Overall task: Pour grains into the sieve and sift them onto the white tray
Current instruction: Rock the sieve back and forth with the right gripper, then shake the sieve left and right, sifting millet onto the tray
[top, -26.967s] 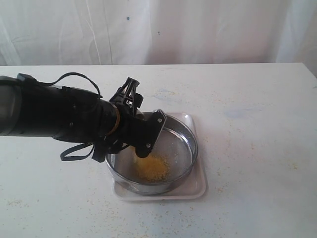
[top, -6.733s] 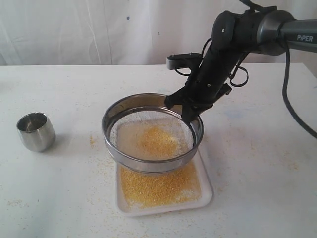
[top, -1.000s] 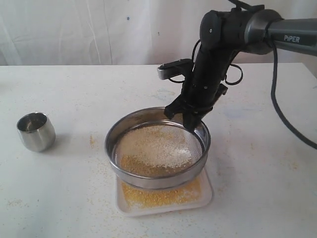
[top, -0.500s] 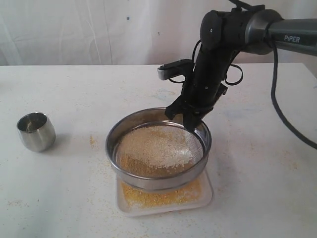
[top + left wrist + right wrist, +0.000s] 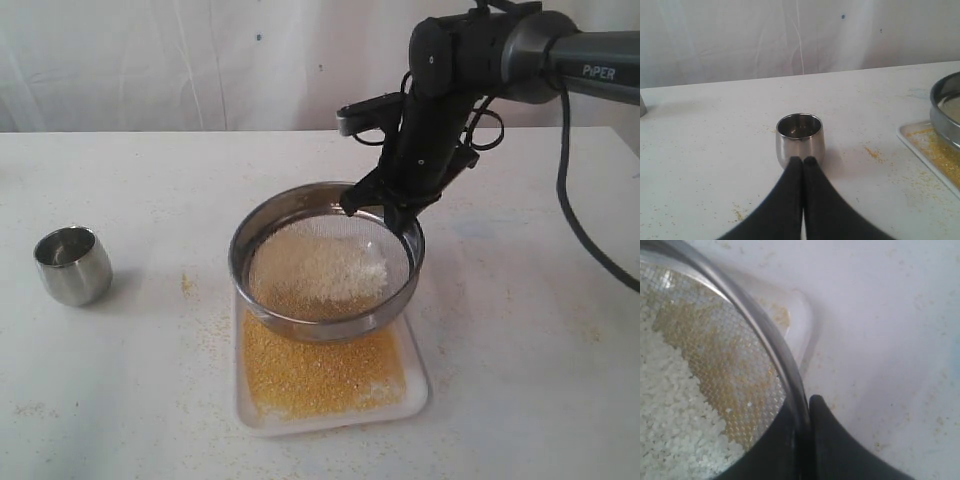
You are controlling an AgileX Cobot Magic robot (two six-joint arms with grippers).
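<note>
Right claw [image 5: 386,208] clamps the sieve [image 5: 320,328] rim, held over the white tray [image 5: 418,392]; white grains [image 5: 322,266] rest inside, golden ones blanket the tray below.

exterior: high, wide | wrists: close | all 3 share sieve [image 5: 320,328]

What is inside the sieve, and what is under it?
On the sieve mesh lie white kernels. Below, the white tray holds yellow granules; the sieve hides the tray's far part.
</note>
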